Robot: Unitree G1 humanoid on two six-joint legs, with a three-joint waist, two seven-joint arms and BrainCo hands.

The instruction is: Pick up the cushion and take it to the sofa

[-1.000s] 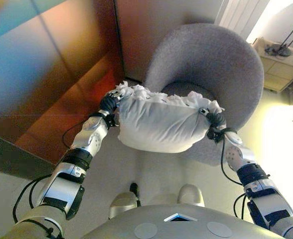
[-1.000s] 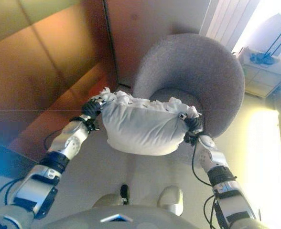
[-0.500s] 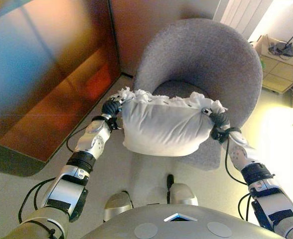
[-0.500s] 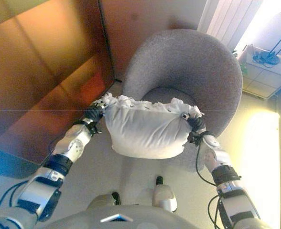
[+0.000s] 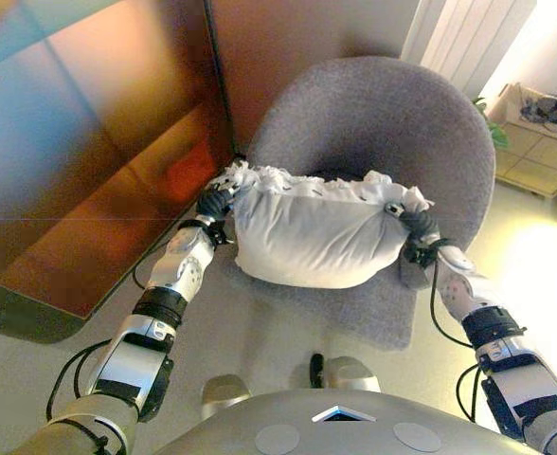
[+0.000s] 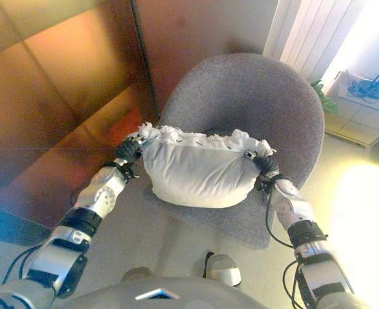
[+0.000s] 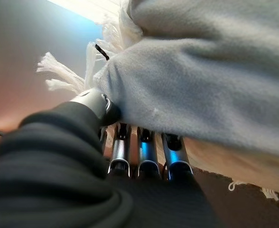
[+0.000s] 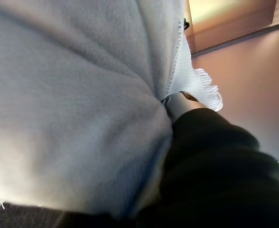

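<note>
The grey sofa (image 5: 383, 133) now sits nearer under the white cushion (image 5: 312, 232), gripped by left hand (image 5: 212, 202) and right hand (image 5: 414, 226); delivery looks close.

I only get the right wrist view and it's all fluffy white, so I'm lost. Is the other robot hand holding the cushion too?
Observer: Yes. The left robot hand grips the cushion at its other end, thumb on top and fingers beneath.
Child: Where's the sofa?
Observer: A round grey chair is right ahead, and the cushion hangs over its seat.
Child: Anything else nearby?
Observer: A small cabinet stands past the chair, on the right.
</note>
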